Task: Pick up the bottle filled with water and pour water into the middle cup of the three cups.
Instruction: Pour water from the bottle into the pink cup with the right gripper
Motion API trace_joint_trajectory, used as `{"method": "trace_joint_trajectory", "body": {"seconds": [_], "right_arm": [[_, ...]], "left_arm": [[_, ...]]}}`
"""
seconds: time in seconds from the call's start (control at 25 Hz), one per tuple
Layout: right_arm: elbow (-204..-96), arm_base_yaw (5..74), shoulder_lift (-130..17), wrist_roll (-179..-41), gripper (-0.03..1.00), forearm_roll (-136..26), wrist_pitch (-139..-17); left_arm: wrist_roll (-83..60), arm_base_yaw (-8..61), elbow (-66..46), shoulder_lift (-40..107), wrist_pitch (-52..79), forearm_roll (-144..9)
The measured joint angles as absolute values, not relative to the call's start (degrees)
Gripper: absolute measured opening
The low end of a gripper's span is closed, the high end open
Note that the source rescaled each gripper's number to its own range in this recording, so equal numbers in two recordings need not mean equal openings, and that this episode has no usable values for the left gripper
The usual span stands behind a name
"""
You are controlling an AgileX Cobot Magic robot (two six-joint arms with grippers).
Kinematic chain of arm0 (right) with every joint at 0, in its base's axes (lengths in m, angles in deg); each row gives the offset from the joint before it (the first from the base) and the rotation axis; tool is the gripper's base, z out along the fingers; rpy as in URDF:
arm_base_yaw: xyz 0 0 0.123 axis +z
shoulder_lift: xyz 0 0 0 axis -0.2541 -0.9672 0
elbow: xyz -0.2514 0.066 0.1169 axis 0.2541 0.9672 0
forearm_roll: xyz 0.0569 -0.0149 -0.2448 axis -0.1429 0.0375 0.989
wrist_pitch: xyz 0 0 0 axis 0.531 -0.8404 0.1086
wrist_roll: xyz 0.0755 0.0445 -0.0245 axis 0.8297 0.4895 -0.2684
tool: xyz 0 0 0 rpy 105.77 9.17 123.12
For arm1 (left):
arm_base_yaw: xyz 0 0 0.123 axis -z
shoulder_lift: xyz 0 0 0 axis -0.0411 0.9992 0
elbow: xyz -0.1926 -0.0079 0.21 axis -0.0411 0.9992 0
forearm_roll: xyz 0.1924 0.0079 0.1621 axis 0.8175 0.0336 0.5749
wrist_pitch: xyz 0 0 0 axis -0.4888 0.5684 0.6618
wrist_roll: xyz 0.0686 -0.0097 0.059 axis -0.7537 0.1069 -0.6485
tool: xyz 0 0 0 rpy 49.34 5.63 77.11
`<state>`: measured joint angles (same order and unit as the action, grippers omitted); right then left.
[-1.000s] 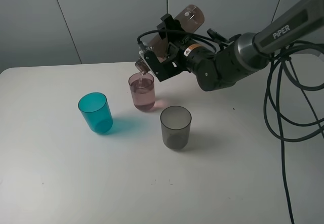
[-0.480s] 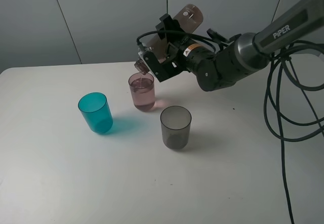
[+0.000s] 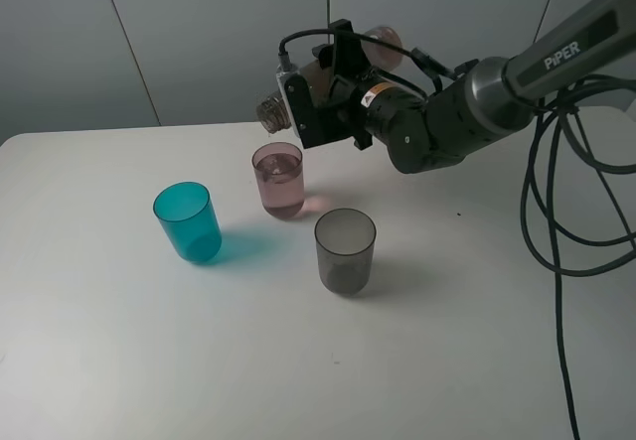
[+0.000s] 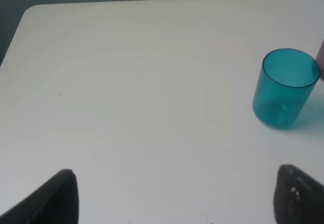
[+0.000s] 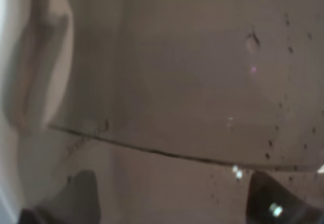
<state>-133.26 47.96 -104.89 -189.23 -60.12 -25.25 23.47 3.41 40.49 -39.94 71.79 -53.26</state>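
Observation:
My right gripper (image 3: 320,90) is shut on the brownish-grey bottle (image 3: 269,111) and holds it almost level in the air. The bottle's neck points left and sits just above and behind the pink middle cup (image 3: 279,179), which has water in it. No stream shows. The teal cup (image 3: 187,221) stands to the left and the smoky grey cup (image 3: 345,250) in front right. In the right wrist view the bottle (image 5: 192,72) fills the picture. My left gripper (image 4: 177,204) is open and empty, low over the table, with the teal cup (image 4: 286,87) ahead of it.
The white table (image 3: 119,361) carries only the three cups. Black cables (image 3: 556,212) hang from the right arm at the right side. A grey wall stands close behind the table.
The bottle has tipped back from a steep downward pour to nearly level. Its neck has risen away from the pink cup's rim and the water stream has stopped.

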Motion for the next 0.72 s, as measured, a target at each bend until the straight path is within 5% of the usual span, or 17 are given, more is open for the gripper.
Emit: {"method": "trace_joint_trajectory", "body": {"seconds": [0.32,0.72], "right_arm": [[-131.45,44.31,-101.46,-154.79,0.0,-56.72,-25.89],[-129.16,32.69,-100.91,-85.2,0.0,-31.49,-26.12]], "left_arm": [[23.47,3.41,40.49,-39.94,71.79,-53.26],[23.47,3.41,40.49,-39.94,71.79,-53.26]]}}
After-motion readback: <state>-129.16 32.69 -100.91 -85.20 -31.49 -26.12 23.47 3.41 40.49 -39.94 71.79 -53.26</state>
